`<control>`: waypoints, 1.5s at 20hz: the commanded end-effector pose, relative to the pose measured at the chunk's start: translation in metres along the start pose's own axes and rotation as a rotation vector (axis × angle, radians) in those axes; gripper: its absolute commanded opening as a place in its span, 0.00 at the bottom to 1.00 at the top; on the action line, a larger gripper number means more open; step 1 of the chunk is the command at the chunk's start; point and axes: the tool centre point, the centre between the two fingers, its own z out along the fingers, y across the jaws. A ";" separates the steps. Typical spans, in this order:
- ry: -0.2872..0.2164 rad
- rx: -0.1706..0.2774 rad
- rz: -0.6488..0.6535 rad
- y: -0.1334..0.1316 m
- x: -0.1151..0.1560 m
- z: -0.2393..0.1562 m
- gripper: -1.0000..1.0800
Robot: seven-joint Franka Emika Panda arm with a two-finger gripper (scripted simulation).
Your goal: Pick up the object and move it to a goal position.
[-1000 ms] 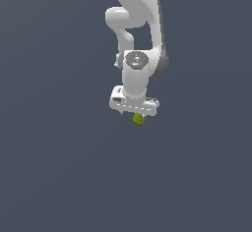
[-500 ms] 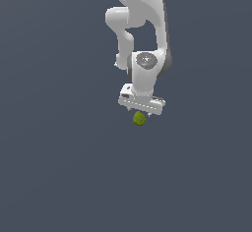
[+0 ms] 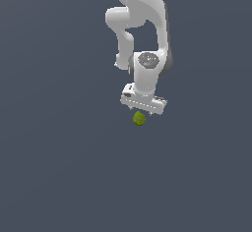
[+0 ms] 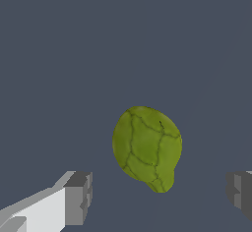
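Observation:
The object is a small yellow-green ball (image 3: 139,119) with a cracked, mottled skin, lying on the dark grey surface. My white gripper (image 3: 141,110) hangs just above it, tilted, with the ball showing right below the hand. In the wrist view the ball (image 4: 146,148) lies between my two fingertips (image 4: 78,198), which stand wide apart on either side without touching it. The gripper (image 4: 160,196) is open and empty.
The plain dark grey surface (image 3: 59,177) extends all around the ball. The white arm (image 3: 140,24) rises above the gripper toward the top of the exterior view. No other objects show.
The gripper has shifted slightly toward the exterior view's right and tilted. The ball has stayed in place.

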 end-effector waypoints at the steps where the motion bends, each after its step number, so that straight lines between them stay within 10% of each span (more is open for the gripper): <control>1: 0.000 0.000 0.000 0.000 0.000 0.003 0.96; 16: 0.000 0.000 0.004 0.000 -0.001 0.050 0.96; 17: 0.000 0.000 0.004 0.000 -0.001 0.050 0.00; 30: 0.001 0.001 0.003 0.000 0.000 0.047 0.00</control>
